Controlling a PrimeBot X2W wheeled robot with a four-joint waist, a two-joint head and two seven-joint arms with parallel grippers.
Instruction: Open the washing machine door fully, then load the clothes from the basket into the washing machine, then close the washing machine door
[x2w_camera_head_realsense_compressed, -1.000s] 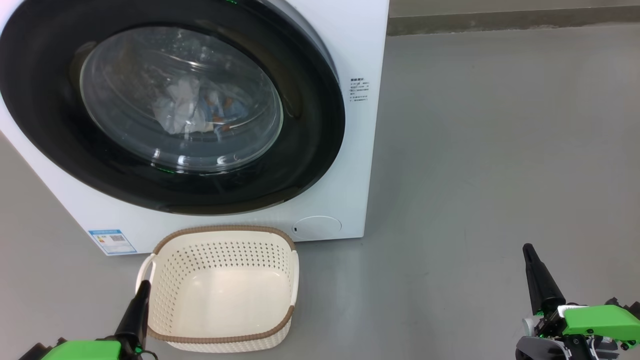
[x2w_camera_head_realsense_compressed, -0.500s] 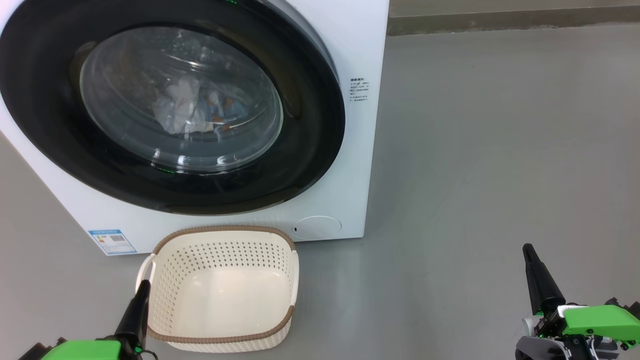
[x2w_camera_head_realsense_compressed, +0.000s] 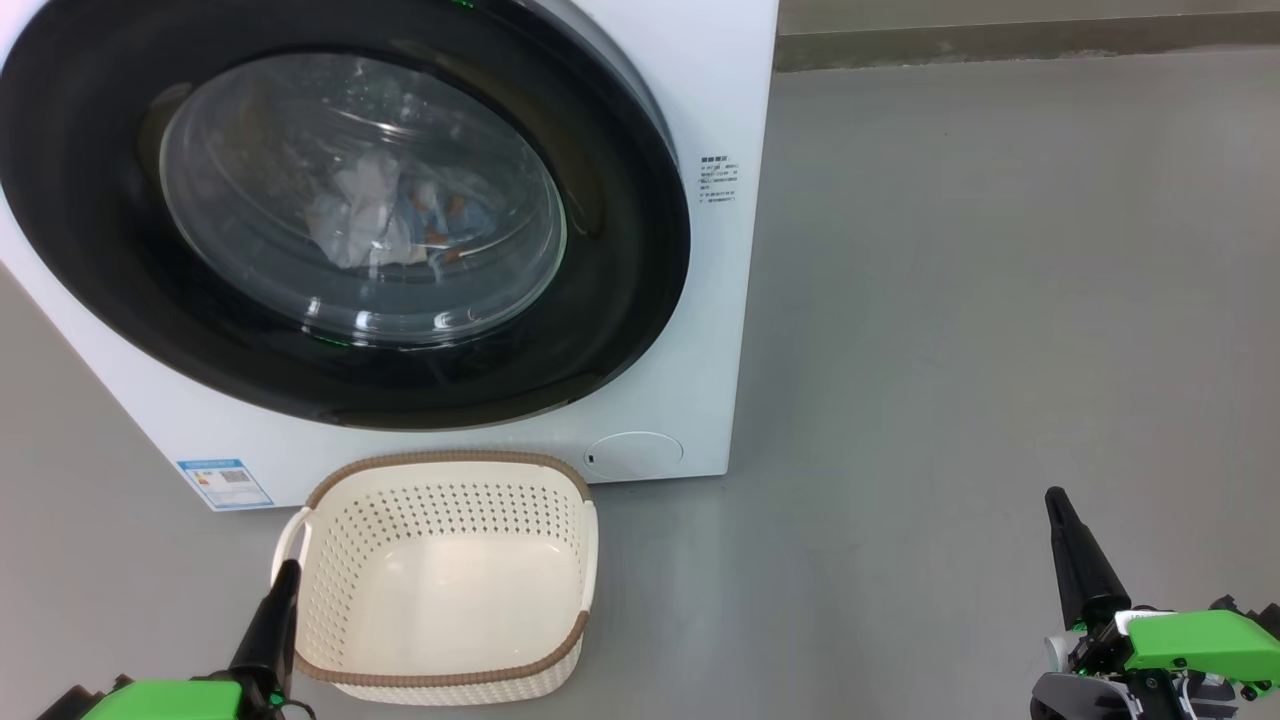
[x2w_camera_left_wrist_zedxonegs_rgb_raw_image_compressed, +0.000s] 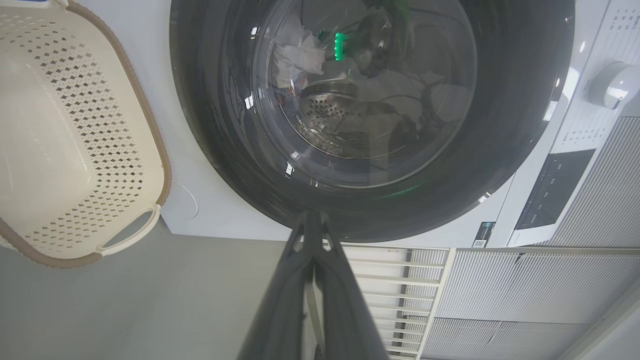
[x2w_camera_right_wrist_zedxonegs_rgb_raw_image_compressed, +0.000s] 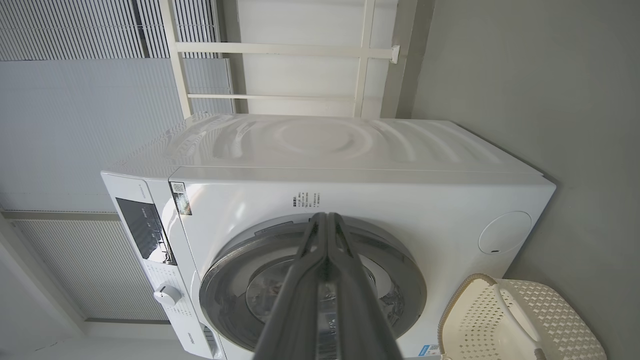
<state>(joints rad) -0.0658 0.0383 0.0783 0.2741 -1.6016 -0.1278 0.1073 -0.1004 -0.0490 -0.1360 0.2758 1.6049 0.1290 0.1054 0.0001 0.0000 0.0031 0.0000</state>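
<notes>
Cream basket (x2w_camera_head_realsense_compressed: 447, 459) sits just beside the left end effector (x2w_camera_head_realsense_compressed: 288, 572), perhaps touching.

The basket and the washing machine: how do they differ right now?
The basket is small, cream and perforated; the washing machine is big, white and smooth. The basket is open-topped and empty; the washing machine has its door shut, with the clothes showing behind the glass. Both stand on the grey floor.

A plain laundry corner, more a bare utility room than a furnished home. The white washing machine (x2w_camera_head_realsense_compressed: 715, 300) stands on a smooth grey floor (x2w_camera_head_realsense_compressed: 1000, 300). The basket (x2w_camera_head_realsense_compressed: 440, 458) sits just in front of it, with ribbed pale wall panels (x2w_camera_right_wrist_zedxonegs_rgb_raw_image_compressed: 75, 100) and a white frame (x2w_camera_right_wrist_zedxonegs_rgb_raw_image_compressed: 280, 50) behind.
</notes>
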